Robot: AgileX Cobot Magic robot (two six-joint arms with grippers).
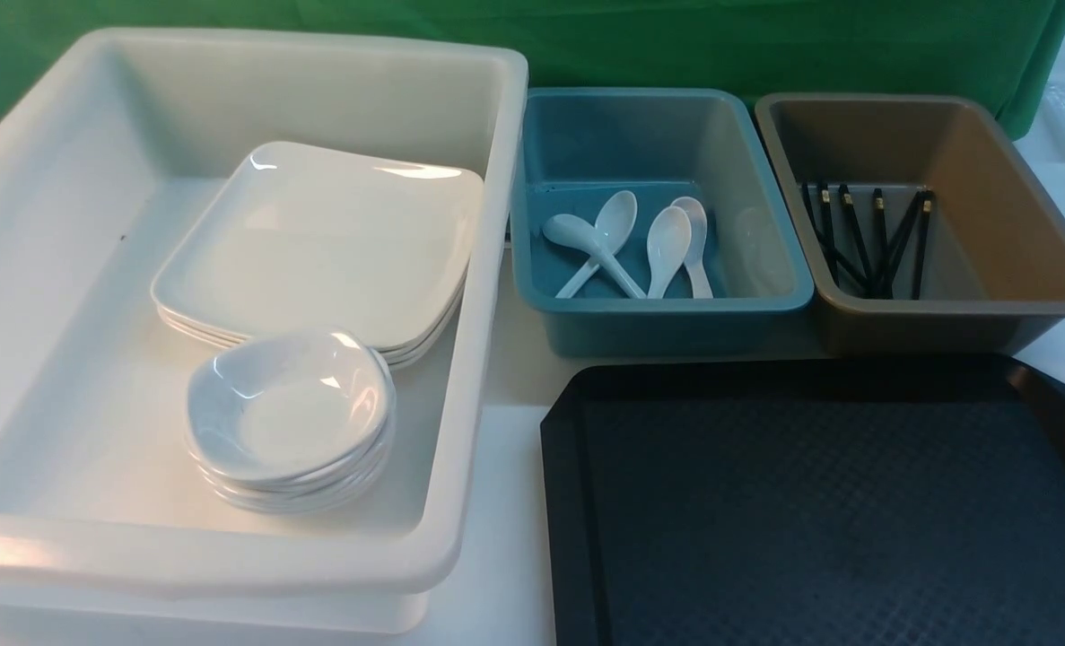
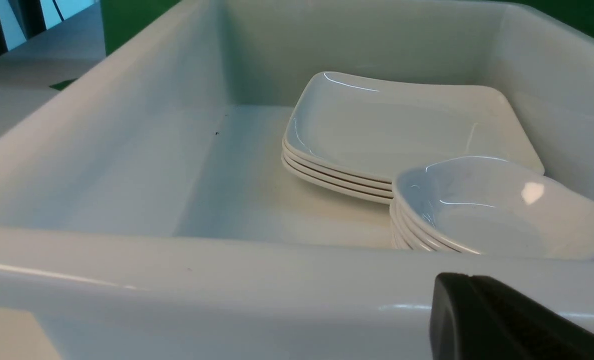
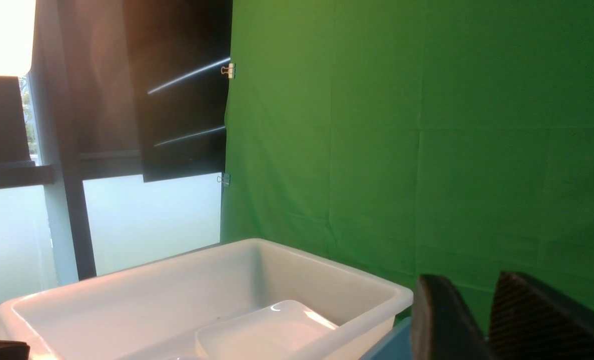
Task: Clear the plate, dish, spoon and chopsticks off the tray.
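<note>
Glossy sq. plate (image 1: 317,242) stack in tub (image 1: 227,556); diamond-textured blk tray (image 1: 819,502).

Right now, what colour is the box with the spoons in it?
Teal blue. The box holding the white spoons shows best in the front view.

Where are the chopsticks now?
In the front view, the chopsticks lie inside the brown bin at the far right, beside the blue bin, behind the tray.
</note>
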